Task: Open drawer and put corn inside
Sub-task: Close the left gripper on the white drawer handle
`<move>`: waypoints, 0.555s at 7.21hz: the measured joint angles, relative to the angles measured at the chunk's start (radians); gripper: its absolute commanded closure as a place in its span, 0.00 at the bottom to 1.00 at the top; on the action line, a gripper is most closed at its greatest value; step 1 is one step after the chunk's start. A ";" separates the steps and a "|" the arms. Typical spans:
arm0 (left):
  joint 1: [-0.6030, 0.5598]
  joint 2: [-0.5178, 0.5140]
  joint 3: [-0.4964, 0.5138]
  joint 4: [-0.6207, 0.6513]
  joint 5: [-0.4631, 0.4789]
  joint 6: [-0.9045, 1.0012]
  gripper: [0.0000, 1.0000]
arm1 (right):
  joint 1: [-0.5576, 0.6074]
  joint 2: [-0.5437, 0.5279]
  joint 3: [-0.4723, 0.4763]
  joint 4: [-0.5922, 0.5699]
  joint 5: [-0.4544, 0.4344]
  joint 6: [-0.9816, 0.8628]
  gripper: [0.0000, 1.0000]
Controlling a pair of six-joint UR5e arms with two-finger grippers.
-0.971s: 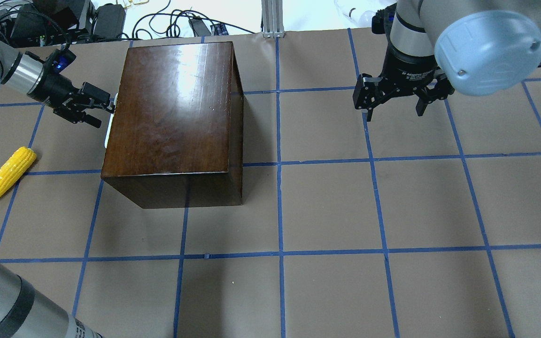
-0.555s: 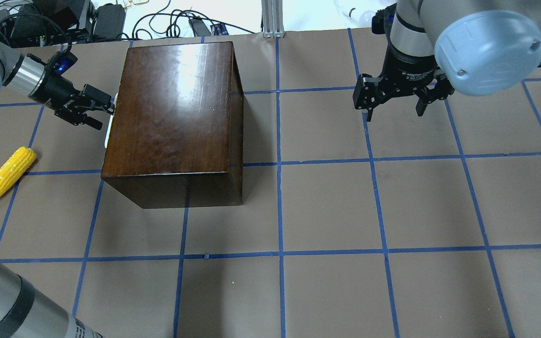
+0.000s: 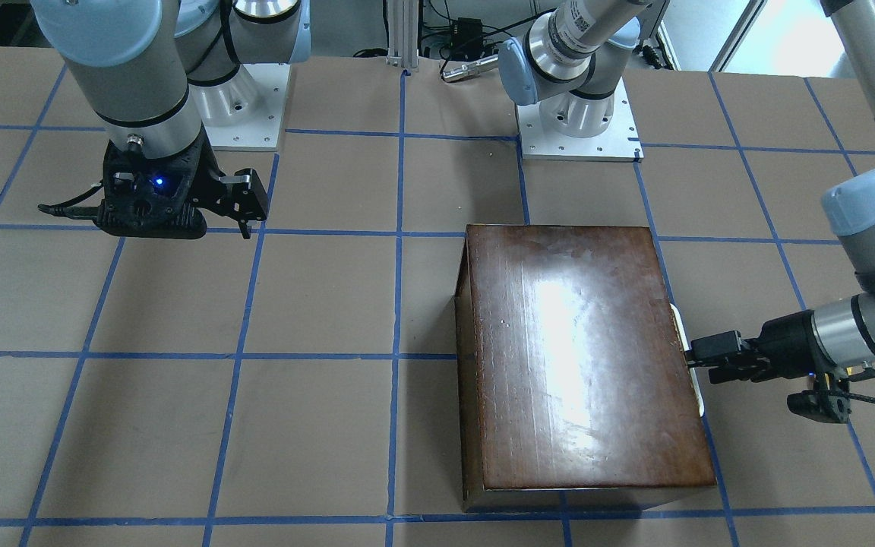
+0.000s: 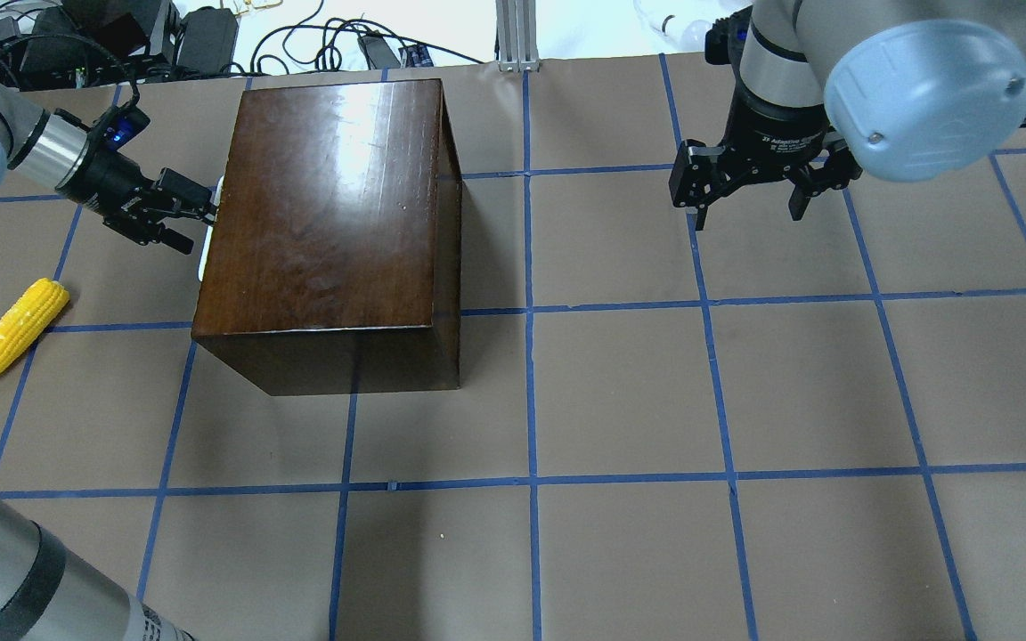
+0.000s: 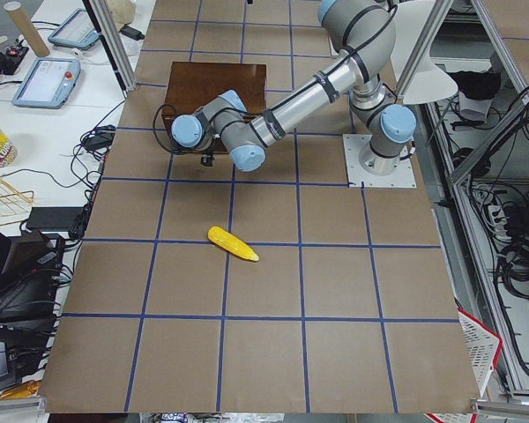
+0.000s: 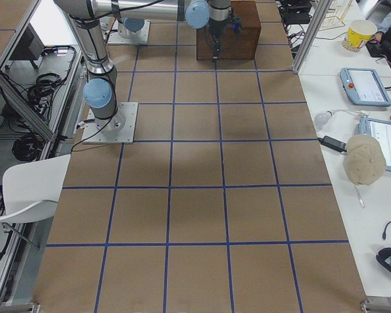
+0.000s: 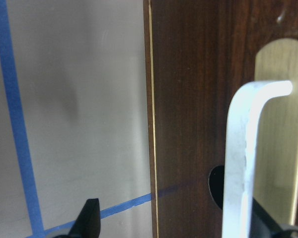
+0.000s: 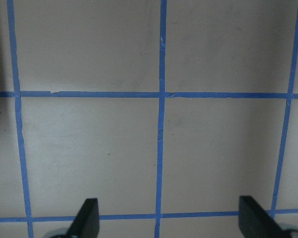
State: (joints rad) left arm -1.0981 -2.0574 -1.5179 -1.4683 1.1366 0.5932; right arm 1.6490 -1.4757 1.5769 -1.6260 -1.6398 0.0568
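Observation:
The dark-brown wooden box stands at the back left of the table. Its drawer front faces left and sits flush in the box. The whitish handle also shows in the overhead view. My left gripper is open at the drawer front. In the left wrist view one finger is off to the left and the handle lies next to the other finger. The yellow corn lies on the table at the left edge, apart from the box. My right gripper is open and empty above the table's far right.
Blue tape lines grid the brown table cover. Cables and power bricks lie behind the box beyond the table's back edge. The corn also shows in the exterior left view, nearer than the box.
My left wrist has swung a little toward the front and the gripper has shifted slightly along the drawer front, still open. The right arm, box and corn have not moved.

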 measured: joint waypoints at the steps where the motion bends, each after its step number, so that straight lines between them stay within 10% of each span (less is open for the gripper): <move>1: 0.003 0.001 0.003 0.004 0.016 0.002 0.00 | 0.000 0.000 0.000 0.000 0.000 0.000 0.00; 4: 0.008 0.004 0.008 0.027 0.072 0.004 0.00 | 0.000 0.000 0.000 0.000 0.000 -0.001 0.00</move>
State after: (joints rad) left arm -1.0897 -2.0534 -1.5103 -1.4411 1.2088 0.5976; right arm 1.6490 -1.4757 1.5769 -1.6260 -1.6398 0.0561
